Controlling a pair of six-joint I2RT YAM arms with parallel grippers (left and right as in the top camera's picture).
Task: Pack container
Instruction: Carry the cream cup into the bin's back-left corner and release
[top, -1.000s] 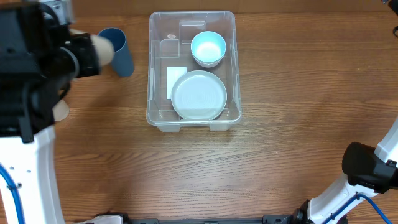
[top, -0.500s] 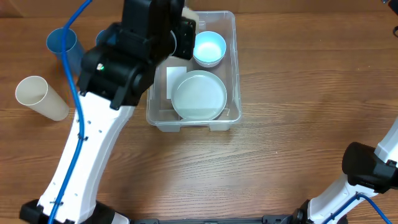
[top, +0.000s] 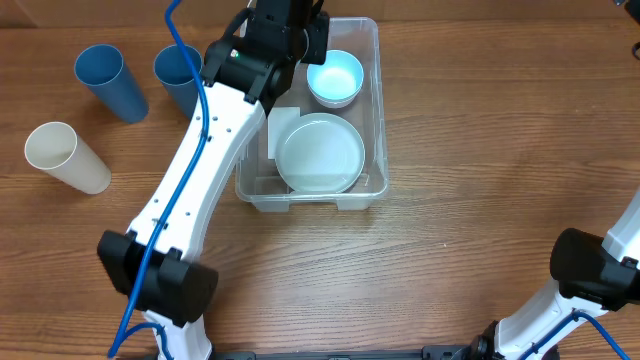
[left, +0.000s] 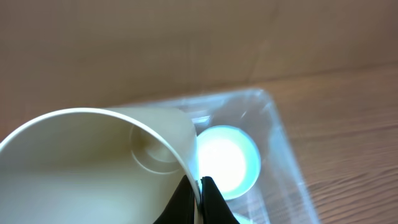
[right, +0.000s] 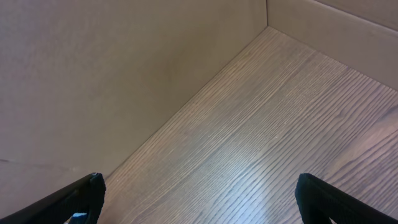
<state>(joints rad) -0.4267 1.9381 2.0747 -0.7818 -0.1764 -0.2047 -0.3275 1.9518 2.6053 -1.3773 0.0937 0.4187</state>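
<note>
The left end effector (left: 199, 193) pinches a cream cup (left: 93, 162) over the container (top: 378, 100) at twelve o'clock. A bowl (top: 334, 77) and plate (top: 319, 152) are in. Two blue cups (top: 98, 80) and one pale cup (top: 65, 155) wait at ten o'clock.

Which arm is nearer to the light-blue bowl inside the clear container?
Left. The left arm reaches over the container, its fingers pinching a cream cup beside the bowl. The right arm is far off, at the table's near right corner.

Overhead looks straight down; left wrist, close in, shares its clear rectangular plastic container (top: 378, 110) (left: 283, 155) — right wrist faces wooden tabletop (right: 280, 124), high up.
</note>
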